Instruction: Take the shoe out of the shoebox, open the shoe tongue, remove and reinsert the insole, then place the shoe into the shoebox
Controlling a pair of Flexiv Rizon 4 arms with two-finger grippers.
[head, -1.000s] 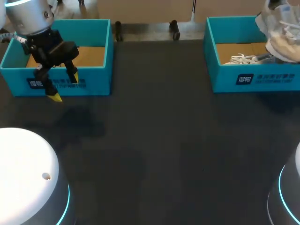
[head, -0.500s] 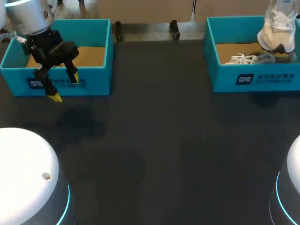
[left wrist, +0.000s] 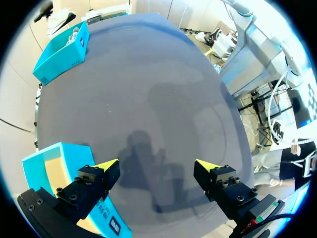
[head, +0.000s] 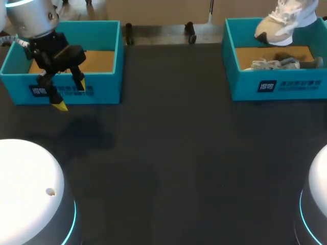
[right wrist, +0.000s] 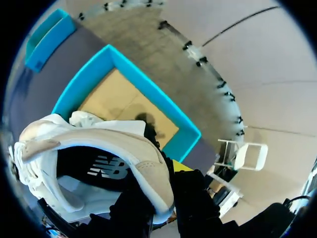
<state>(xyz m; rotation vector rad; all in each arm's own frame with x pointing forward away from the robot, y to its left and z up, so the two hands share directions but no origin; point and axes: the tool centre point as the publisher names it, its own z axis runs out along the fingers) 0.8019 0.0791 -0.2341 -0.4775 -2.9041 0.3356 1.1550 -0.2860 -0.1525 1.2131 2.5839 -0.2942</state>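
Observation:
A white and beige shoe hangs in the air above the right teal shoebox, its toe pointing toward the table's middle. In the right wrist view the shoe fills the space in front of my right gripper, whose dark fingers are shut on its heel collar. A second shoe lies inside that box. My left gripper hovers open just in front of the left teal shoebox, with nothing between its fingers. The left wrist view shows that gripper over bare table.
The left shoebox holds only a cardboard floor. The dark table top stretches between the two boxes. My arm bases stand at the near corners.
The shoe has swung toward the table's middle, held by my right gripper. The left arm has stayed still.

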